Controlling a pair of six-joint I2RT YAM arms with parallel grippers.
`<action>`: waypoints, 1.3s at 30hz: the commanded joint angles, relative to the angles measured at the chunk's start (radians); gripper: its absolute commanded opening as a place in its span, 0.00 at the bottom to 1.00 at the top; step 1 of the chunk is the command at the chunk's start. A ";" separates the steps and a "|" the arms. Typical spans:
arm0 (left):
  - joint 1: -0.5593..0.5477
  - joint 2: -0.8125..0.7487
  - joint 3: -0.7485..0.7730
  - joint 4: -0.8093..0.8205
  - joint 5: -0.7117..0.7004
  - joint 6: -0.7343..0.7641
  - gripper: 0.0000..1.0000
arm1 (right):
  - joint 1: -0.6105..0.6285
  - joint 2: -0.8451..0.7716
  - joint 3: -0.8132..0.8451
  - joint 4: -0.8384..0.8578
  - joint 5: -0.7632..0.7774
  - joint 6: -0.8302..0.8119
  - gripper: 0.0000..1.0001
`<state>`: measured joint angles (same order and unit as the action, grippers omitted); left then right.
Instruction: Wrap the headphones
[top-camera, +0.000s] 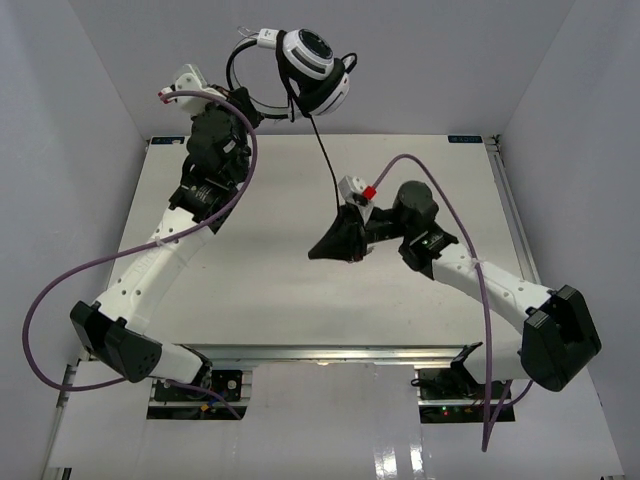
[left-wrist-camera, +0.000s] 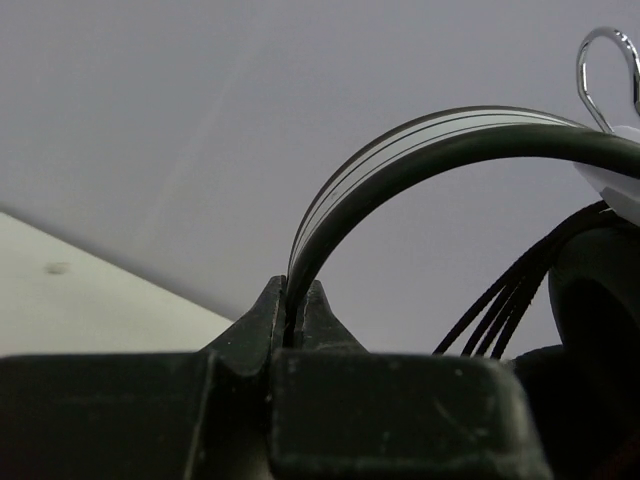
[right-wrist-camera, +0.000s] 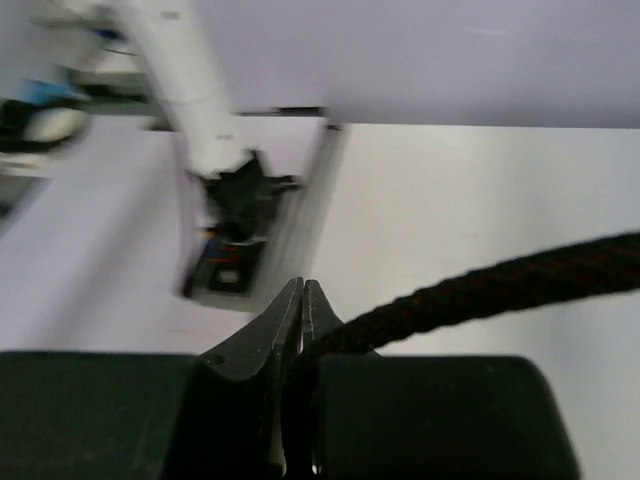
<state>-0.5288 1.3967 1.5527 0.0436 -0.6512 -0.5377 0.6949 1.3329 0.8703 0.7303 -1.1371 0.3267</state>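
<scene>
The white headphones (top-camera: 310, 65) with black ear pads hang in the air above the far edge of the table. My left gripper (top-camera: 238, 102) is shut on their black headband (left-wrist-camera: 400, 150), which arches up out of the jaws in the left wrist view. Several turns of the thin black cable (left-wrist-camera: 510, 290) lie beside the ear cup (left-wrist-camera: 600, 300). From the cups the cable (top-camera: 325, 160) runs down to my right gripper (top-camera: 316, 254), which hovers over the middle of the table. In the right wrist view that gripper (right-wrist-camera: 303, 295) is shut on the braided cable (right-wrist-camera: 480, 285), which leads off to the right.
The white table (top-camera: 280, 300) is walled in by white panels at the left, right and back. A metal rail (top-camera: 510, 220) runs along its right side. Thick purple arm cables (top-camera: 60, 290) loop beside both arms. A blurred arm base (right-wrist-camera: 230, 210) shows in the right wrist view.
</scene>
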 joint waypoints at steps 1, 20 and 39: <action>0.033 0.058 0.003 -0.029 -0.111 0.319 0.00 | 0.000 -0.041 0.325 -0.966 0.419 -0.763 0.08; 0.007 -0.053 -0.348 -0.268 0.885 0.573 0.00 | 0.019 0.171 0.547 -1.129 1.498 -1.482 0.08; 0.037 -0.160 -0.576 0.042 0.705 -0.163 0.00 | -0.281 0.269 0.241 -0.585 -0.091 -0.579 0.14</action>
<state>-0.5119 1.2496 0.9798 -0.0974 0.1573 -0.4622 0.4289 1.4840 1.1439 -0.1585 -0.7897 -0.6433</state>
